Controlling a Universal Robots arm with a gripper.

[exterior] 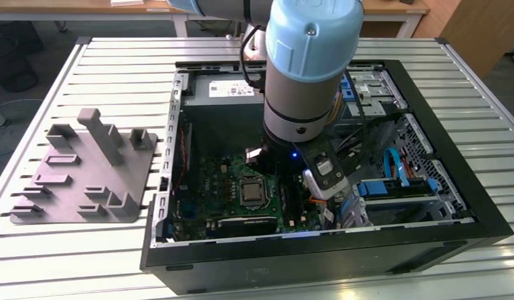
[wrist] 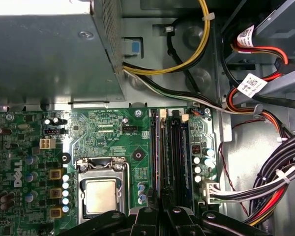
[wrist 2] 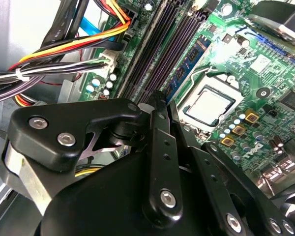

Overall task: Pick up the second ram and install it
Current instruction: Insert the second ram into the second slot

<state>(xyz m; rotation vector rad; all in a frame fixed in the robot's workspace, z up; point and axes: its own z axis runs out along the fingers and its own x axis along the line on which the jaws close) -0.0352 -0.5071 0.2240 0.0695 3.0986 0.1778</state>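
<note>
**Gripper down at the memory slots, case open**

I see the arm [exterior: 311, 75] reaching into the open computer case [exterior: 481, 212]. The gripper [wrist 2: 157, 98] sits at one end of the second ram [wrist 2: 189, 61], which stands edge-up in the slot nearest the processor socket [wrist: 99, 195]. The gripper is nearly shut. White printed tags [wrist: 249, 83] hang on the cables and a sticker [exterior: 232, 89] is on the power supply. The grey holder tray [exterior: 82, 175] lies beside the case.
</note>
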